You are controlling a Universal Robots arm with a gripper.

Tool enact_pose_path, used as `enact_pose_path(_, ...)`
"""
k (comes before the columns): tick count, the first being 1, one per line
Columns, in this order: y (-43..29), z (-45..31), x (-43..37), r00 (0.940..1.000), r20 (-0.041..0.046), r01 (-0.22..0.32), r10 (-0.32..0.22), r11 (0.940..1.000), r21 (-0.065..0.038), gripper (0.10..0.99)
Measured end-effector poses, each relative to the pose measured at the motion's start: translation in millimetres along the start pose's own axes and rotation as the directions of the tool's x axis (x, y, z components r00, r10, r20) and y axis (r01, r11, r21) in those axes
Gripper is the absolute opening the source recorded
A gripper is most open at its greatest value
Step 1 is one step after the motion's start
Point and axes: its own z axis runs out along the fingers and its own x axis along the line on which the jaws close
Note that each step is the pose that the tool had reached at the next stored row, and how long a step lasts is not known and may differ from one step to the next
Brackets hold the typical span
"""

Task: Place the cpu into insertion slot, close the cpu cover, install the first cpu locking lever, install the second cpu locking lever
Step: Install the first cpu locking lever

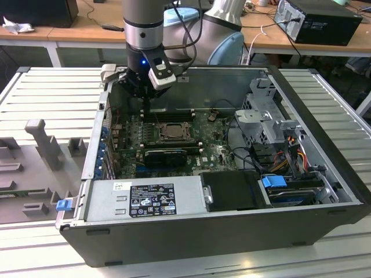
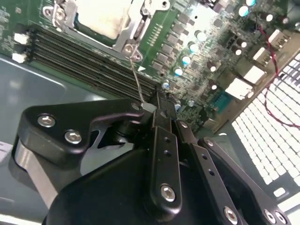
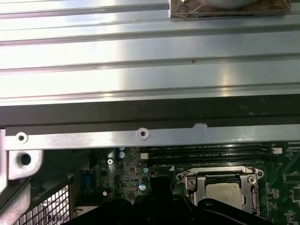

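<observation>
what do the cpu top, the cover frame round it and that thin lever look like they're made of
The cpu: pale matte metal lid, probably plated, judging by its soft even sheen. The cpu cover: thin stamped sheet steel by the look, brighter, glinting at its bent edges. The locking lever: likely bare steel wire, a thin bright line ending at the gripper.

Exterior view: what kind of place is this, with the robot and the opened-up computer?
Likely a robotics lab or workshop: a robot arm reaches into an open desktop computer case on a slatted metal table, and wooden desks behind hold another computer and cables.
</observation>
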Motion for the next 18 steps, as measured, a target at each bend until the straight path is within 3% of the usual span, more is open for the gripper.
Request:
enact_pose_path(13, 0.8, 0.8, -16.6, 1.0, -0.0001, 0.0, 0.0, 1.0, 0.0, 0.106)
enact_pose_path(16, 1.6, 3.4, -36.4, 1.0, 0.0001, 0.0, 0.0, 1.0, 0.0, 0.106)
enact_pose_path(18, 1.8, 3.7, -41.6, 1.0, -0.0001, 0.0, 0.0, 1.0, -0.002, 0.106)
